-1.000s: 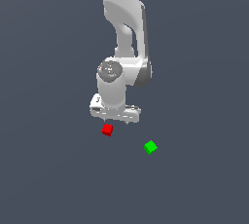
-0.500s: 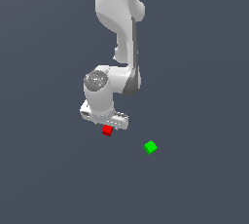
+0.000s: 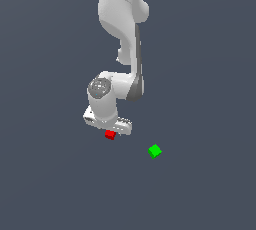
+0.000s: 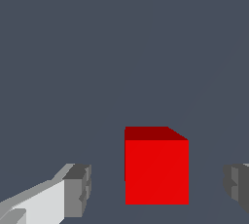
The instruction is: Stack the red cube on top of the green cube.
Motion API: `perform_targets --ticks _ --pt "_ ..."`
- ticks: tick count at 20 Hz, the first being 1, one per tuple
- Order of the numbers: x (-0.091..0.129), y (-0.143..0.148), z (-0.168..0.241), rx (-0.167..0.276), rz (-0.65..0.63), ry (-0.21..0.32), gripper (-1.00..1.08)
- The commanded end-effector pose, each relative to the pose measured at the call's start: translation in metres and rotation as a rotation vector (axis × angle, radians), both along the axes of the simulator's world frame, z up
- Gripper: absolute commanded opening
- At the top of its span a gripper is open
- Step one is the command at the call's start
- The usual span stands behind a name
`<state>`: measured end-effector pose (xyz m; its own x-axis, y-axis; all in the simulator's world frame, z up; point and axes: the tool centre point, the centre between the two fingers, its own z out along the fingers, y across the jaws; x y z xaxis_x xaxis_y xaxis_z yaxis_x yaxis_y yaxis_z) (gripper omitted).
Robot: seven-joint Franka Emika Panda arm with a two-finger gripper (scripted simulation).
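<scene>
The red cube [image 3: 110, 134] sits on the dark grey floor, partly under the white gripper [image 3: 108, 124], whose fingertips are hidden by its body in the exterior view. In the wrist view the red cube [image 4: 155, 169] lies between the two open fingers [image 4: 78, 189], with gaps on both sides, touching neither. The gripper [image 4: 158, 186] is open around the cube. The green cube [image 3: 155, 151] rests on the floor, apart, toward the exterior view's right of the red cube and a little nearer the camera.
The white Panda arm [image 3: 122, 29] rises above the gripper. The floor [image 3: 200, 74] is a plain dark grey surface with nothing else on it.
The gripper has moved down and toward the exterior view's left, coming over the red cube and lowering around it. Neither cube has moved.
</scene>
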<state>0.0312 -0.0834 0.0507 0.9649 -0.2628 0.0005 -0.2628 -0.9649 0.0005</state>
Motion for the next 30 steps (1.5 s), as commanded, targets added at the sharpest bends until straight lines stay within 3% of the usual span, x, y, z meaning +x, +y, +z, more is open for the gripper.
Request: perform_targets --ticks 1,9,10,23,30 --pt "-0.001 0.000 -0.014 0.000 -0.001 0.001 1.00" --pt "0.001 -0.001 -0.031 0.001 -0.002 0.001 1.00" --pt "0.001 -0.001 -0.031 0.001 -0.002 0.001 -1.00" --pt "0.000 0.000 -0.028 0.001 -0.002 0.001 -1.00" --pt "-0.001 0.000 0.000 0.001 -0.002 0.001 -1.00"
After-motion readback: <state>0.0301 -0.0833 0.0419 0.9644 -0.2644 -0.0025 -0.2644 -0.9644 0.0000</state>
